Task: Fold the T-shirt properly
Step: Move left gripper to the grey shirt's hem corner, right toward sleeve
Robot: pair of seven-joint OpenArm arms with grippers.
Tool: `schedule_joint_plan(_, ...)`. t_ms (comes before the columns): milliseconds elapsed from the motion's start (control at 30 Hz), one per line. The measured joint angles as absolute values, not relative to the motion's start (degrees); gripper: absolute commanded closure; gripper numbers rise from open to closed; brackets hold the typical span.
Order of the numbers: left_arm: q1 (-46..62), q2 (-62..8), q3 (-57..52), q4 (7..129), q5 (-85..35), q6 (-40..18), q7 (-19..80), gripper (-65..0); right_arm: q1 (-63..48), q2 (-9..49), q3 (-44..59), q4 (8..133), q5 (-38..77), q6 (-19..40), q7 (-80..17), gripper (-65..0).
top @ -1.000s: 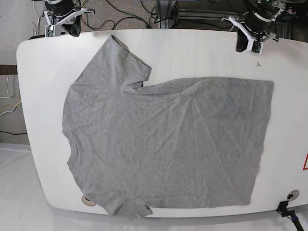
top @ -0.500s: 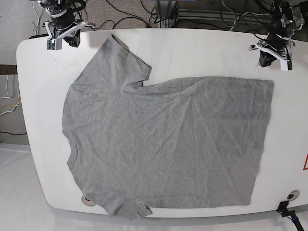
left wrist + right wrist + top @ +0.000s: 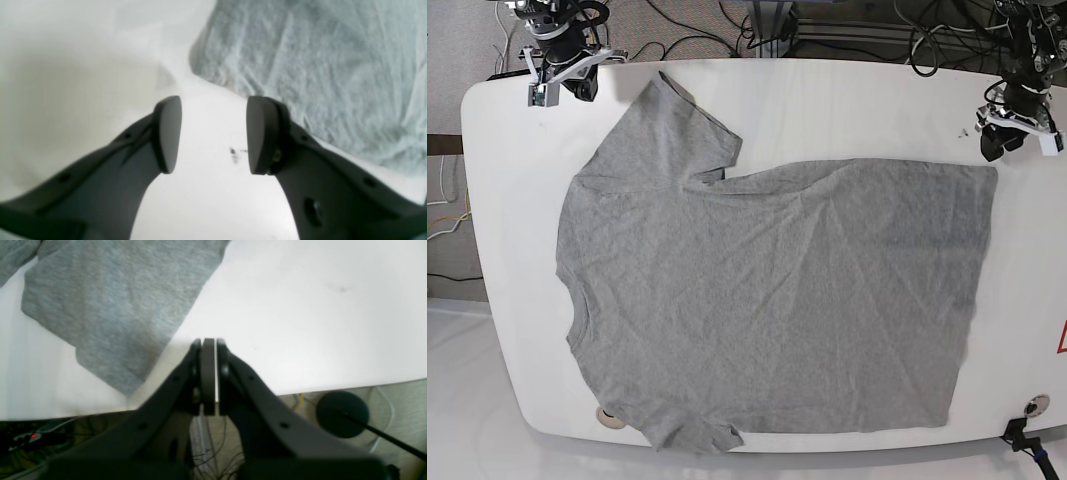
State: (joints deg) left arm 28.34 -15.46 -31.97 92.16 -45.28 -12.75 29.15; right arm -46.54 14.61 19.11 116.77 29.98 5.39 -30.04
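Note:
A grey T-shirt [image 3: 777, 290] lies spread flat on the white table [image 3: 857, 110], collar to the left and hem to the right. My left gripper [image 3: 1001, 145] hovers just off the hem's far right corner. In the left wrist view this gripper [image 3: 213, 136] is open over bare table, with the shirt's edge [image 3: 317, 66] ahead and to the right. My right gripper [image 3: 567, 86] sits at the far left table edge beside the upper sleeve. Its fingers [image 3: 209, 373] are shut on nothing, and the sleeve [image 3: 116, 306] lies ahead to the left.
A small dark mark [image 3: 234, 155] is on the table between the left fingers. Two round holes [image 3: 609, 415] [image 3: 1035, 405] sit near the front edge. Cables and a black round base [image 3: 342, 415] lie on the floor beyond the table edge.
The left arm has swung right and down from the back edge to the shirt's hem corner. The right gripper has shifted slightly right toward the sleeve. The shirt has not moved.

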Motion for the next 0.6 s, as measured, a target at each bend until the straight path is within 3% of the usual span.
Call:
schedule_joint_plan(300, 24.8, -19.8, -34.8, 82.6, -55.5, -15.5, 32.1, -30.5, -46.7, 14.8, 19.0, 115.5, 30.3, 5.4, -30.3, 0.0)
schedule_joint_plan(467, 24.9, -20.7, -30.8, 80.6, -59.9, -16.8, 33.0, -30.7, -46.7, 14.9, 19.1, 115.9, 30.3, 6.0, -30.2, -7.6)
schedule_joint_plan(500, 24.7, -20.7, -29.8, 80.5, -60.8, -17.1, 33.2, -31.0, -46.7, 14.9, 19.0, 115.9, 30.3, 6.0, -30.3, -2.4)
schedule_joint_plan(600, 25.1, -19.9, -29.5, 80.2, -60.5, -17.6, 33.0, -30.7, -46.7, 14.9, 19.0, 115.7, 30.1, 6.5, -30.0, 0.0)
